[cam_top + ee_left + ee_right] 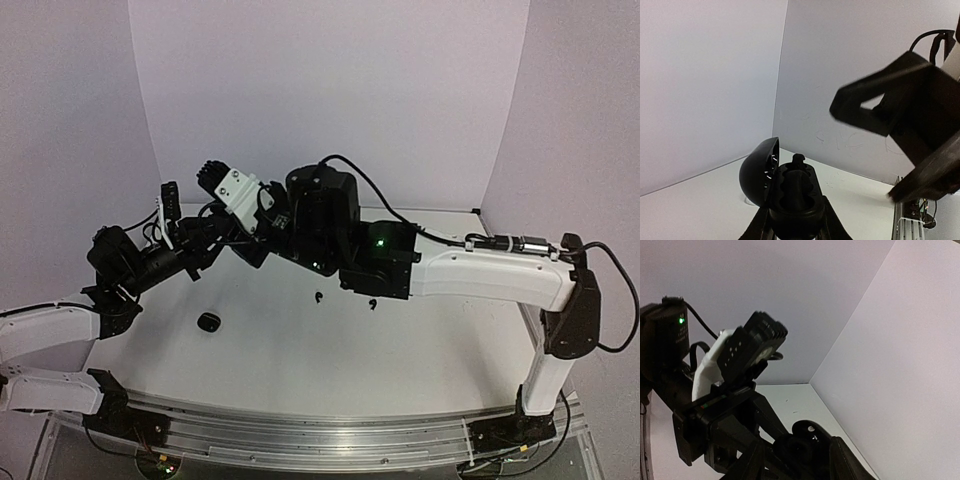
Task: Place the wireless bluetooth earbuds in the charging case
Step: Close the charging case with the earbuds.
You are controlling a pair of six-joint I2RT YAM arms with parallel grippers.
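Note:
In the left wrist view my left gripper (796, 222) is shut on an open black charging case (795, 200), its lid (757, 172) swung to the left. A black earbud (798, 159) pokes up from the case's far socket. My right gripper (890, 110) hangs blurred above and to the right of the case, apart from it. In the right wrist view its fingers (845, 460) stand apart, with the case (810, 435) showing beyond them. In the top view both grippers (243, 243) (272, 225) meet above the table's back left. Two loose black earbuds (318, 297) (372, 303) lie on the table.
A second, closed black case (208, 321) lies on the white table (300, 360) in front of the left arm. White walls close the back and both sides. The left wrist's white camera mount (238, 190) rises above the grippers.

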